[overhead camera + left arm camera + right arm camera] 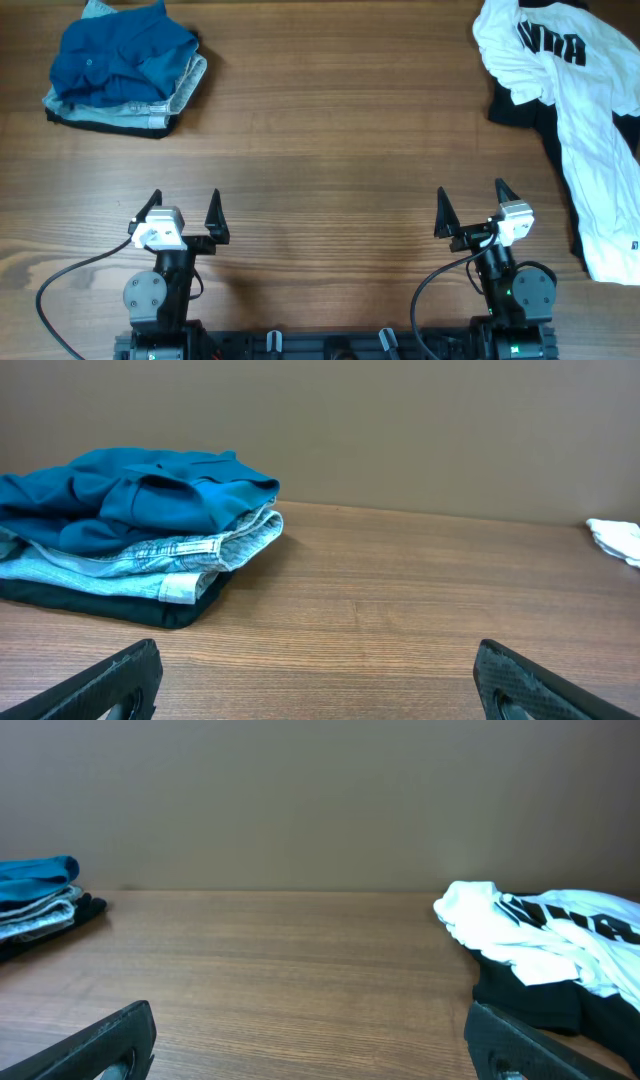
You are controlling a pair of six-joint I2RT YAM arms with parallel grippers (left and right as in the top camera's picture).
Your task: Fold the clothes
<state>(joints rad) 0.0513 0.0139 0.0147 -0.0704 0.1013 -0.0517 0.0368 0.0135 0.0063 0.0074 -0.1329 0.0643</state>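
A folded stack (125, 70) lies at the far left: a blue shirt on top, light denim under it, a dark garment at the bottom. It shows in the left wrist view (135, 535) and at the left edge of the right wrist view (40, 905). A crumpled white shirt with black lettering (575, 90) lies unfolded at the far right over a black garment (515, 110); it also shows in the right wrist view (545, 935). My left gripper (184, 212) and right gripper (471, 205) are both open and empty near the front edge, far from the clothes.
The wooden table (330, 150) is bare between the two piles. A white corner of the shirt (618, 538) shows at the right edge of the left wrist view. Arm bases and cables sit at the front edge (330, 345).
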